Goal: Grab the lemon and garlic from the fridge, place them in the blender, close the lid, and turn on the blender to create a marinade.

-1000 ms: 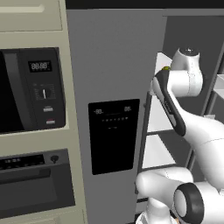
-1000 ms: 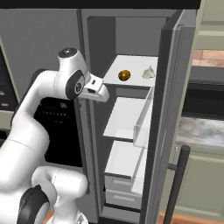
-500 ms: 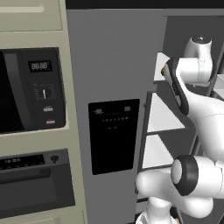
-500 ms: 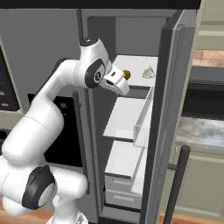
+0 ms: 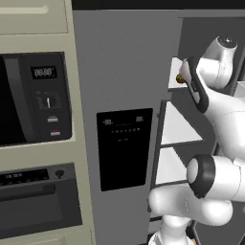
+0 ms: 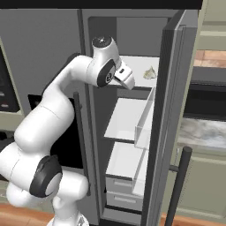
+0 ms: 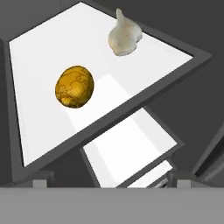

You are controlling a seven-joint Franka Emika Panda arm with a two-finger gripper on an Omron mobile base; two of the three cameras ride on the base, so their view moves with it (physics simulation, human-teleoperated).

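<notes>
Fridge (image 6: pixel 95 44): tall grey appliance, right-hand door swung open; in the left base view its shut door carries a black display panel (image 5: pixel 124 148).
Top shelf (image 7: pixel 52 57): white, dark-framed, seen slantwise in the hand view; lower white shelves and drawers sit beneath it.
Lemon (image 7: pixel 75 86): yellow-orange, mottled, lying on the top shelf near its front edge; in the left base view a small sliver of it peeks out beside the arm (image 5: pixel 180 78).
Garlic (image 7: pixel 124 36): pale whitish bulb with a pointed tip, farther back on the same shelf, apart from the lemon; in the right base view it sits toward the right of the shelf (image 6: pixel 149 73).
Claw (image 6: pixel 129 84): at the front of the top shelf, reaching into the fridge opening; jaws spread about as wide as they go, nothing between them; the two finger tips (image 7: pixel 40 182) stand at the bottom corners of the hand view, below the shelf's front rim, touching neither lemon nor garlic.
Arm: bent up from the base, wrist at top-shelf height.
Surroundings: beige cabinet with a black microwave (image 5: pixel 36 98) and an oven (image 5: pixel 38 201) left of the fridge.
</notes>
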